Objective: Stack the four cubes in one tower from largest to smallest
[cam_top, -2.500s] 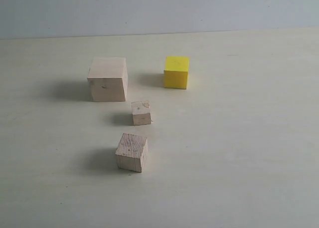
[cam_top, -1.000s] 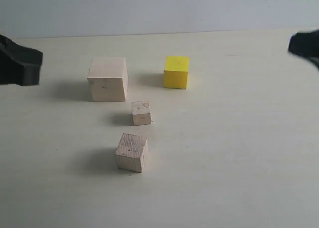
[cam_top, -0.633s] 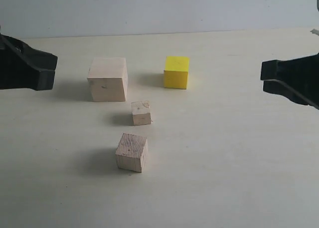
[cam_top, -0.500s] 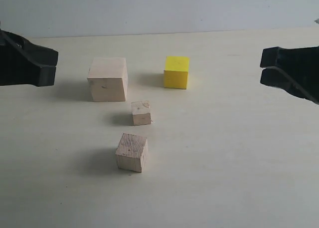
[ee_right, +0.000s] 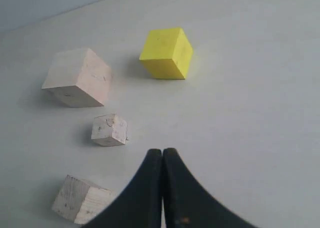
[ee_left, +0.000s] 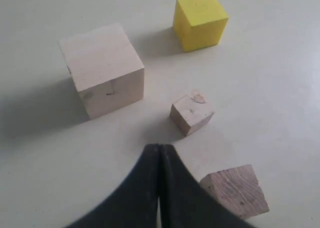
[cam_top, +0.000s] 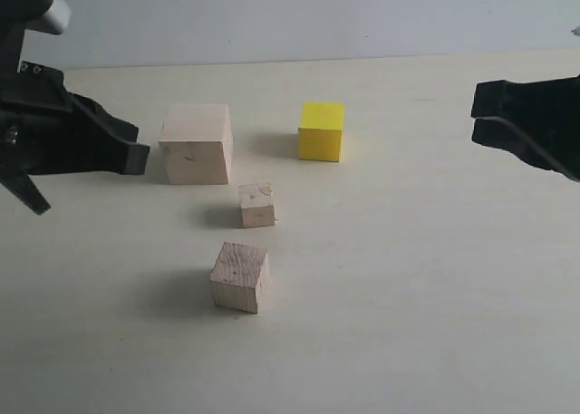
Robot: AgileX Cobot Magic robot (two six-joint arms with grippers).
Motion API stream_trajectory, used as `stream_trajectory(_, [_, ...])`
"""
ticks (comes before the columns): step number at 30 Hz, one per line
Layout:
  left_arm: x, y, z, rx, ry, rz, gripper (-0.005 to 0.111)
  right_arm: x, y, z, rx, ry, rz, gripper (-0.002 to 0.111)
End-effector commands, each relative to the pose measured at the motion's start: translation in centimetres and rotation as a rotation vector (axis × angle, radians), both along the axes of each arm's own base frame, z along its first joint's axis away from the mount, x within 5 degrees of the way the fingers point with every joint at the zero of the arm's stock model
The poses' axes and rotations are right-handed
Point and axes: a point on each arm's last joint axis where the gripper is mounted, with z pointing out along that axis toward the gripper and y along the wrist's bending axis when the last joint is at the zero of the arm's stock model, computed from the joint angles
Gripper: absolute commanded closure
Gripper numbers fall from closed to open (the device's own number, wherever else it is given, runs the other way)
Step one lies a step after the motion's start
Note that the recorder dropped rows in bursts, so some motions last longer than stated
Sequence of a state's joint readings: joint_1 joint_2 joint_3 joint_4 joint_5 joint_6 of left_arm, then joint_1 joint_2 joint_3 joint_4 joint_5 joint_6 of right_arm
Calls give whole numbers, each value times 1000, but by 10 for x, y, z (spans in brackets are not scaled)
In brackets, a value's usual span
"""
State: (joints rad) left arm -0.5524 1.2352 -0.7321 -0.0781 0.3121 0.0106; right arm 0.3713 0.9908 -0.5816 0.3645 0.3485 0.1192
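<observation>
Pale wood cubes (cam_top: 196, 143), one yellow cube (cam_top: 321, 131)

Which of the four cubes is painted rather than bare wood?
The bright yellow cube; the large wooden cube, medium wooden cube and small wooden cube are pale, unpainted.

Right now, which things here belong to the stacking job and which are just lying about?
Belong to the job: large wood cube, yellow cube, medium wood cube, small wood cube.
Just lying about: nothing loose; besides the cubes, only the table and the wall.
</observation>
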Motion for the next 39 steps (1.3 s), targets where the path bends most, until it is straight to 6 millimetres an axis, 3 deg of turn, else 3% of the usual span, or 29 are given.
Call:
stream_trajectory(1, [21, -8, 10, -25, -10, 27, 107, 3, 1, 3, -66, -69, 57, 108])
stream_trajectory(8, [79, 3, 19, 5, 28, 135, 102, -3, 2, -2, -92, 1, 98, 108])
stream_trajectory(16, [137, -9, 13, 2, 39, 170, 54, -5, 2, -4, -99, 34, 112, 108])
stream_trajectory(23, [189, -17, -19, 9, 82, 209, 66, -8, 2, -7, -106, 75, 128, 108])
stream_trajectory(31, [239, 7, -61, -75, 264, 438, 53, -14, 6, -9, -42, 157, 133, 108])
stream_trajectory(39, [258, -2, -102, -111, 403, 480, 49, -14, 8, -8, 0, 174, 124, 108])
